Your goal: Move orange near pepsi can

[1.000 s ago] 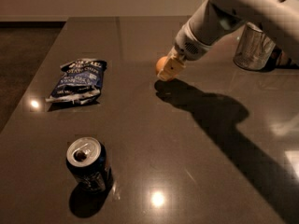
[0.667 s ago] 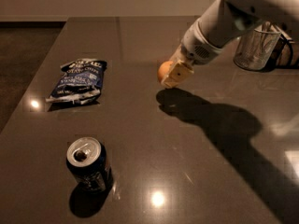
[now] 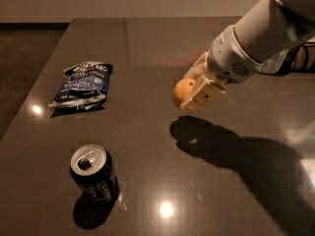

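Note:
The orange [image 3: 180, 92] is a small round orange fruit held between the cream fingers of my gripper [image 3: 189, 90], lifted above the dark table [image 3: 147, 43] right of centre. The gripper is shut on it, and its shadow falls on the table just below. The pepsi can [image 3: 92, 173] is dark blue with a silver top and pull tab. It stands upright near the front left of the table, well left of and nearer than the orange.
A flat blue-and-white chip bag [image 3: 82, 84] lies at the left of the table, behind the can. My white arm [image 3: 261, 38] reaches in from the upper right. The table's left edge borders a dark floor.
My gripper has carried the orange nearer to the front of the table and lifted it higher; the shadow below has moved with it. The can and chip bag have not moved.

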